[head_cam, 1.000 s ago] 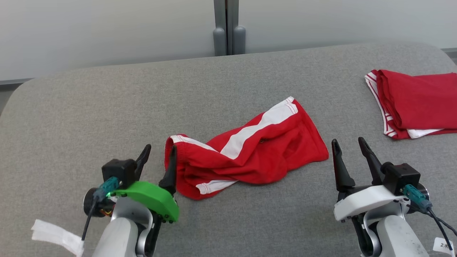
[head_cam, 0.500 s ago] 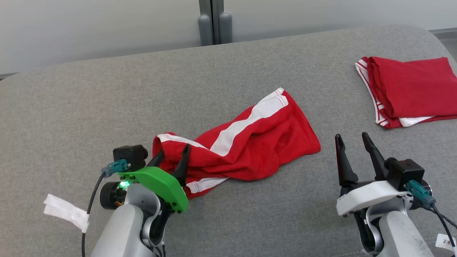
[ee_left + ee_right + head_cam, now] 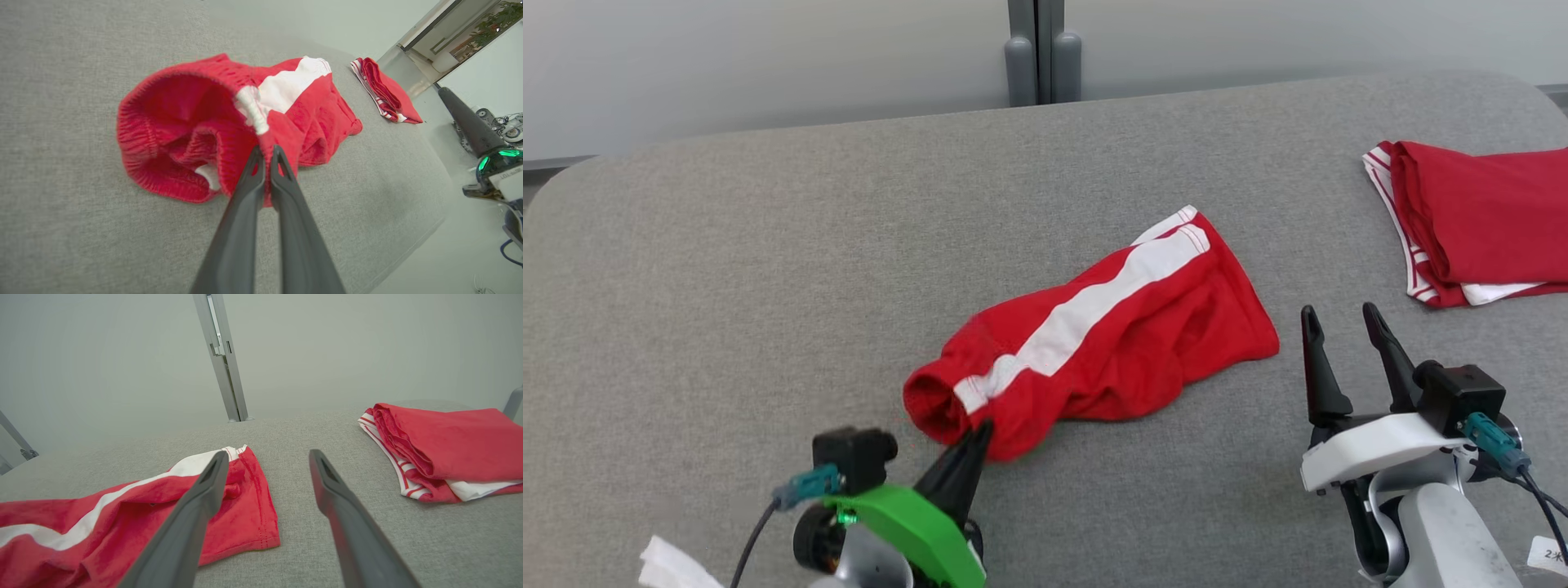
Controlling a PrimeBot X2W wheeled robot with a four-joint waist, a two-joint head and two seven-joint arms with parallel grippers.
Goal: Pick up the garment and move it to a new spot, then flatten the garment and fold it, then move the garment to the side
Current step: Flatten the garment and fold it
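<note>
Two fingers of the left gripper (image 3: 982, 429) are pressed together on a fold of the white-striped red shorts (image 3: 1127, 343), bunched mid-frame on the grey table (image 3: 727, 269); the right gripper (image 3: 1339, 314) is spread at lower right, a folded red garment (image 3: 1478, 220) at upper right

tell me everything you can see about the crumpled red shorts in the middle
The red shorts look like soft knit cloth, with a broad white side stripe and a ribbed elastic waistband that gapes open. They lie crumpled and unfolded on the grey padded surface. The left gripper is shut on cloth at the waistband end.
</note>
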